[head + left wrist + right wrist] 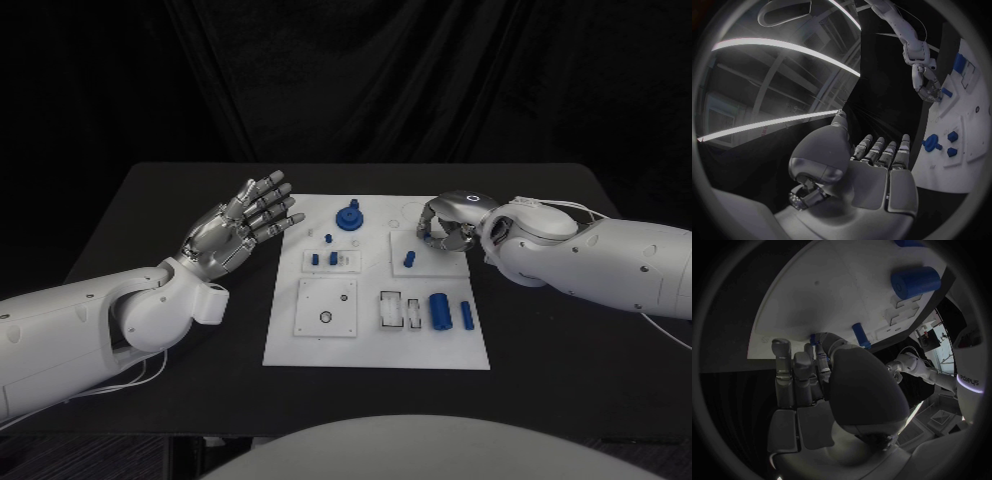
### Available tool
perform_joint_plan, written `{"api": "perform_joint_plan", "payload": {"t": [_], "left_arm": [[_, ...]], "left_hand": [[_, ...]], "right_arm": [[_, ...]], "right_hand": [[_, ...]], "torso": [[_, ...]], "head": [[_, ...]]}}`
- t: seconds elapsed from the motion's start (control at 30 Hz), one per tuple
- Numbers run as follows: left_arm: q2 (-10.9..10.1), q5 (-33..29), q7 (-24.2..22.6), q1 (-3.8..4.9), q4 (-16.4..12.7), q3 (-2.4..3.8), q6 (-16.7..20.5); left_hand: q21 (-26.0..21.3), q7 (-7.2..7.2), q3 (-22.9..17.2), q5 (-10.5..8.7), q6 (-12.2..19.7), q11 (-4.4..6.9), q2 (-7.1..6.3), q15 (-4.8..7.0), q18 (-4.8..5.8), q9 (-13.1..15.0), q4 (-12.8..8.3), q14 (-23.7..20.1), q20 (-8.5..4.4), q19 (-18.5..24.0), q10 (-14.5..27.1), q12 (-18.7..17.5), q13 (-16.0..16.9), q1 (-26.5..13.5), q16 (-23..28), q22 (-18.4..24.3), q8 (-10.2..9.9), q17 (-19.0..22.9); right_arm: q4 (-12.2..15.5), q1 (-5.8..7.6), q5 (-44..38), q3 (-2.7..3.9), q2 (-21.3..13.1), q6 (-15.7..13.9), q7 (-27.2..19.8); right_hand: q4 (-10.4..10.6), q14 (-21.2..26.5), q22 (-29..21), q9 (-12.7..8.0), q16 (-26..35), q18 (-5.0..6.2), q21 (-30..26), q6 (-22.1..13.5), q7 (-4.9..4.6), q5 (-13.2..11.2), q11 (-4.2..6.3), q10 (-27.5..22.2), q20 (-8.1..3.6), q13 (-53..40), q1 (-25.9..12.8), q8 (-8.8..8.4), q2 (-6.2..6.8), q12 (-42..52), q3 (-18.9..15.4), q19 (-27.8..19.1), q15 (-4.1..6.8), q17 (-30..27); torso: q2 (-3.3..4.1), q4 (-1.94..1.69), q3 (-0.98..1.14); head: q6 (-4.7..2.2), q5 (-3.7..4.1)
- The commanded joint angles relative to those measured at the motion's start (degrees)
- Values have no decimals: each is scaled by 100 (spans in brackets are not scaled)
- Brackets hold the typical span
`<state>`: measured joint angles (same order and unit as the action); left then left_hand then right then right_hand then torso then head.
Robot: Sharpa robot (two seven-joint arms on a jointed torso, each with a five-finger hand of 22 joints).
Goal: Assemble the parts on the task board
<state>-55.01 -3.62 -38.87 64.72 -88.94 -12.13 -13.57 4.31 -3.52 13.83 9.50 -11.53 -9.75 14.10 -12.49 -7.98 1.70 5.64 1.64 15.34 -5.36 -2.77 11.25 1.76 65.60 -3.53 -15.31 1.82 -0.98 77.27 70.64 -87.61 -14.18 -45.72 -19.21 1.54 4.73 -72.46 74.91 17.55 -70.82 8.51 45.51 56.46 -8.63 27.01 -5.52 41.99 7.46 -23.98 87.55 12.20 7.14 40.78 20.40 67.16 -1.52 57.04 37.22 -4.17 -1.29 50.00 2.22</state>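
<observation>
I can read no lettering or numbers on the task board point(378, 345). My hands carry no legible labels either.

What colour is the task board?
The task board is white; the head view shows it best.

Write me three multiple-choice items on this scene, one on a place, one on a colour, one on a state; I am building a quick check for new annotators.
1. Where is the right hand?
A. over the far right corner of the task board
B. off the table
C. beside the left hand

2. What colour are the parts, such as the large cylinder?
A. red
B. blue
C. green

3. How is the left hand?
A. gripping a part
B. pressed flat on the board
C. raised, fingers spread, holding nothing

Answers: 1 A, the head view shows it above the board's far right corner; 2 B, every small piece on the white board is blue; 3 C, its palm is up beside the board with nothing in it.
</observation>
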Motion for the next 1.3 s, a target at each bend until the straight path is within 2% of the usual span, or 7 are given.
{"api": "perform_joint_plan", "payload": {"t": [0.03, 0.17, 0.4, 0.77, 0.97, 1.1, 1.3], "left_arm": [[14, -19, -703, -6, 7, 3, -75], [27, -19, -666, -6, 34, 3, -87], [40, -19, -616, -7, 56, 3, -123], [53, -19, -580, -9, 75, 3, -160], [53, -19, -566, -9, 83, 3, -177], [54, -19, -557, -10, 87, 3, -190], [58, -19, -541, -10, 95, 3, -206]], "left_hand": [[-28, -23, -7, 25, -19, -22, 48, 0, 119, 7, -39, 16, -23, -2, -1, 19, 4, -23, -8, 8, 4, 0], [-27, -48, -13, 47, -25, -15, 71, -33, 136, 8, -63, 19, -2, -9, 14, 8, 1, -33, -16, 11, 3, -1], [-26, -76, -23, 80, -33, -5, 102, -72, 147, 9, -90, 26, 27, -16, 32, -2, -1, -44, -34, 18, 3, -4], [-27, -104, -43, 141, -49, -8, 144, -118, 159, 13, -131, 46, 64, -25, 43, 9, 0, -52, -75, 29, 5, -12], [-28, -111, -72, 250, -47, -17, 185, -144, 166, 13, -191, 53, 83, -34, 47, 26, 2, -46, -98, 39, 5, -15], [-29, -121, -101, 353, -51, -19, 213, -156, 170, 14, -247, 54, 91, -41, 54, 36, 2, -42, -112, 48, 5, -16], [-30, -123, -130, 432, -53, -23, 230, -166, 174, 14, -292, 58, 98, -45, 55, 52, 4, -35, -127, 58, 6, -18]], "right_arm": [[-27, -20, -9, 4, -4, 28, 40], [-32, -26, -9, 4, -6, 86, 72], [-45, -33, 49, 4, -2, 151, 101], [-76, -43, 96, 4, 16, 211, 113], [-101, -47, 99, 4, 27, 251, 113], [-113, -51, 100, 4, 33, 207, 81], [-115, -53, 100, 4, 35, 71, 2]], "right_hand": [[-7, 14, 346, 10, 19, 33, 19, -69, 7, -35, -30, 29, -27, 18, -71, 13, 5, -30, -20, -28, 13, -14], [44, 51, 319, 22, 51, 41, -44, -199, 20, -224, -45, 14, -6, 55, -186, -31, 25, -52, -58, -68, -8, -99], [82, 92, 295, 24, 89, 50, -118, -267, 41, -276, -65, -25, 12, 87, -263, -60, 50, -87, -74, -103, -24, -177], [60, 148, 267, 46, 147, 73, -220, -237, 17, -280, -45, 26, 12, 99, -234, -37, 24, -72, -43, -151, -14, -277], [32, 170, 261, 61, 173, 81, -249, -224, 7, -245, -31, 81, 4, 117, -203, -23, 14, -72, -16, -161, 1, -322], [-44, 169, 276, 119, 182, 81, -240, -103, -15, -163, -1, 265, -24, 155, -129, 60, -29, -61, 34, -150, 30, -353], [-148, 120, 311, 201, 162, 68, -147, -33, 17, -143, 65, 568, -74, 223, -53, 138, -87, -72, 60, -89, 86, -357]], "torso": [[-2, 4, 0], [-1, 0, 1], [-2, -1, 2], [-9, 7, 3], [-7, 5, 3], [-4, 5, 3], [-4, 1, 3]], "head": [[0, -6], [0, 3], [0, 13], [0, 9], [0, 2], [0, 5], [0, -1]]}}
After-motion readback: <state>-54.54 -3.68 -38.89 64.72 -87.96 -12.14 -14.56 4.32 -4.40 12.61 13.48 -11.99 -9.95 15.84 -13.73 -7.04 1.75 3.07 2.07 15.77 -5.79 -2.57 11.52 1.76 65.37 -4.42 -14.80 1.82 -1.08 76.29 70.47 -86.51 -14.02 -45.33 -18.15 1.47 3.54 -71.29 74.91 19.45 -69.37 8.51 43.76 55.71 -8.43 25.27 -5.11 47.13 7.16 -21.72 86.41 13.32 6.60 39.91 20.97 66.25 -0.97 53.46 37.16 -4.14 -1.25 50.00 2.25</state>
